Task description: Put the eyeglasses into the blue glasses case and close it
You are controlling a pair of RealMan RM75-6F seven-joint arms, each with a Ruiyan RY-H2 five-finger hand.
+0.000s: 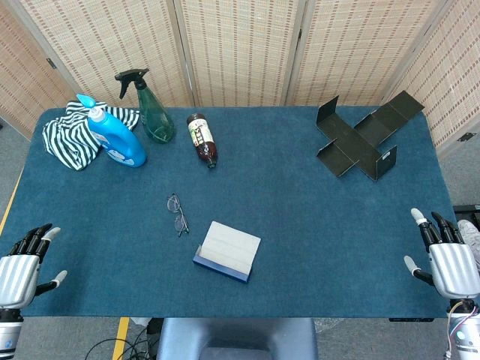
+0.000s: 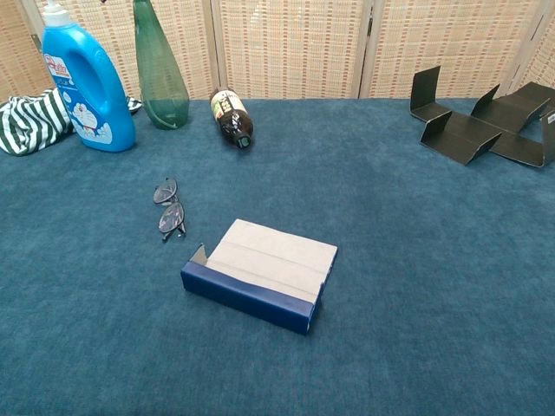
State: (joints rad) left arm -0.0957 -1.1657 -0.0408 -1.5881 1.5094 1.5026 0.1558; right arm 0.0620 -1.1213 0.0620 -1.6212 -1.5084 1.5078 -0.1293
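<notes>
The eyeglasses [image 1: 177,213] are seen folded just left of the blue glasses case [image 1: 227,251], long axis running away from the robot; the left hand [image 1: 24,262] is judged nearer, the right hand [image 1: 446,259] farther; both are spread and empty.

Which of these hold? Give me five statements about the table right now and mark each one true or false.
1. The glasses lie on the table left of the case. True.
2. The left hand holds the glasses. False: it is at the table's edge, fingers apart, holding nothing.
3. The brown bottle stands upright. False: it lies on its side.
4. The striped cloth sits behind the blue jug. True.
5. The right hand rests on the case. False: it is at the far right edge, empty.
</notes>
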